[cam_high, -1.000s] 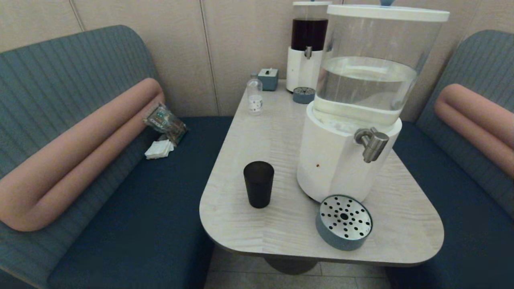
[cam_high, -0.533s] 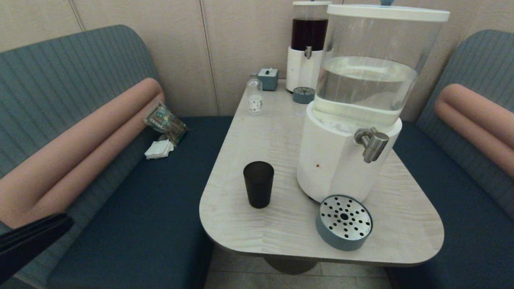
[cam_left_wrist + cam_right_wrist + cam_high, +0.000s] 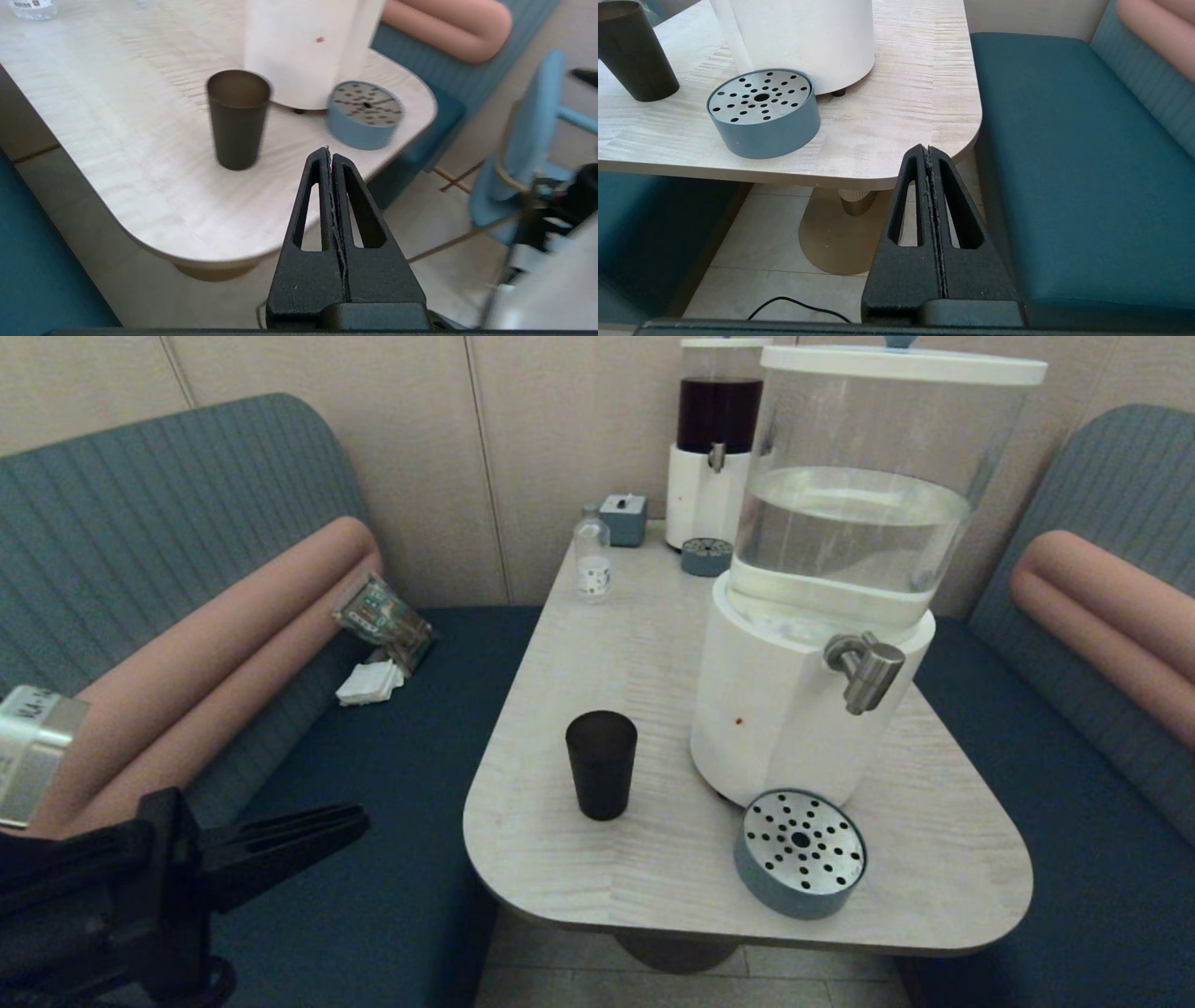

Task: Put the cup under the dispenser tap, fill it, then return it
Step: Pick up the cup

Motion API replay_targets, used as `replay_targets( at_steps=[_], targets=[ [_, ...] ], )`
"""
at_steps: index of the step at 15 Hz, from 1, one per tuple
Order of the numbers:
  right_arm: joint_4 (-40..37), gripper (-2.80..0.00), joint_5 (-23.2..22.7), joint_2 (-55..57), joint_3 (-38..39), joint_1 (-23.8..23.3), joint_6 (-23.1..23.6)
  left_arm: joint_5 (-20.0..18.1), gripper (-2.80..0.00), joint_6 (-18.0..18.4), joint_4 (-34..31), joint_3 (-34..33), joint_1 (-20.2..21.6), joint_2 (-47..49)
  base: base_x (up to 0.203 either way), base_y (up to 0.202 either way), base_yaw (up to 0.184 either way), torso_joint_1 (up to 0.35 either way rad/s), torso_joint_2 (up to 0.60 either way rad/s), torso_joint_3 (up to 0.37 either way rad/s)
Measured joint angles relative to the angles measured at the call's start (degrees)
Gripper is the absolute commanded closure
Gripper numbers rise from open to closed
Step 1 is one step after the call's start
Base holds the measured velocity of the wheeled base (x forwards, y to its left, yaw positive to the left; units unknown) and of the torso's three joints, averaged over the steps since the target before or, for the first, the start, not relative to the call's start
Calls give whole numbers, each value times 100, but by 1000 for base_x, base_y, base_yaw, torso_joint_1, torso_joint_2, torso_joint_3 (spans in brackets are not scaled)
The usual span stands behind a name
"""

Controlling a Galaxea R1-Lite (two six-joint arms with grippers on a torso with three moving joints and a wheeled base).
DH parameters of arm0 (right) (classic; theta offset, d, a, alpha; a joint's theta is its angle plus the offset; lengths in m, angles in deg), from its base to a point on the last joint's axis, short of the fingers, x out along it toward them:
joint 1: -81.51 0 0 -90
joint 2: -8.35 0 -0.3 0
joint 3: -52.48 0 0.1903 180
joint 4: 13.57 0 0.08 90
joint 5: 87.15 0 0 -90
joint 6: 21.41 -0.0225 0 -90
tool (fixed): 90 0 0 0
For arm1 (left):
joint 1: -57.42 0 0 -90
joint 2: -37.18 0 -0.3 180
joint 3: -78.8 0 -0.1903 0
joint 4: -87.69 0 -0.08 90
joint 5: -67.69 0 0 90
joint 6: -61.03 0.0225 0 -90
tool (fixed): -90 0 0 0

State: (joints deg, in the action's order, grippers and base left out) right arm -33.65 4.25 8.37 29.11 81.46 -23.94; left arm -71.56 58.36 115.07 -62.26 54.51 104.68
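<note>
You see the left gripper (image 3: 350,819) low at the near left, over the blue seat (image 3: 373,859) and well apart from the table (image 3: 653,887); much of its arm is cut off by the picture edge. In the left wrist view its two black fingers (image 3: 348,196) are pressed together along their whole length, clenched on nothing, and they point toward the near rounded edge of the table. The right gripper (image 3: 928,151) does not show in the head view; in the right wrist view it hangs below and outside the near right corner of the table, over the floor (image 3: 775,242) beside the right seat (image 3: 1064,163), and its fingers are also closed flat on each other and hold nothing. The cup (image 3: 601,763) stands upright on the table near the near left edge, its long axis vertical, its open mouth up and its narrow end down; you cannot see from these views if something is inside. It is just beside the white base of the large dispenser (image 3: 775,709), not touching it. The round perforated drip tray (image 3: 800,853) lies near the near edge, in front of this base. The dispenser tap (image 3: 865,669) sticks out from the base toward the right and near side, spout down, above the tray. Farther back, near the far edge, you find a small clear bottle (image 3: 592,558) and the narrow dispenser with dark liquid (image 3: 714,439), whose top is cut off.
</note>
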Motion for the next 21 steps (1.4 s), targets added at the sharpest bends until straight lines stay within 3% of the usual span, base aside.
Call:
replay_targets(
  at_steps=[5,7,10,11,17,21],
  targets=[
    [2,0,-2,0,0,0,0,9,0,281,3149,-701,16,2114,0,0,0,0,0,0],
    [2,0,-2,0,0,0,0,30,0,346,3624,-595,22,2621,0,0,0,0,0,0],
    [2,0,0,0,0,0,1,39,0,374,3644,-436,22,3050,0,0,0,0,0,0],
    [1,0,0,0,0,2,0,38,-280,394,3647,-382,20,3153,0,0,0,0,0,0],
    [2,0,0,0,0,0,0,38,-280,390,3643,-185,17,3521,0,0,0,0,0,0],
    [-2,0,0,0,0,2,0,-83,-280,420,3644,473,-85,4016,0,0,0,0,0,0]
  ],
)
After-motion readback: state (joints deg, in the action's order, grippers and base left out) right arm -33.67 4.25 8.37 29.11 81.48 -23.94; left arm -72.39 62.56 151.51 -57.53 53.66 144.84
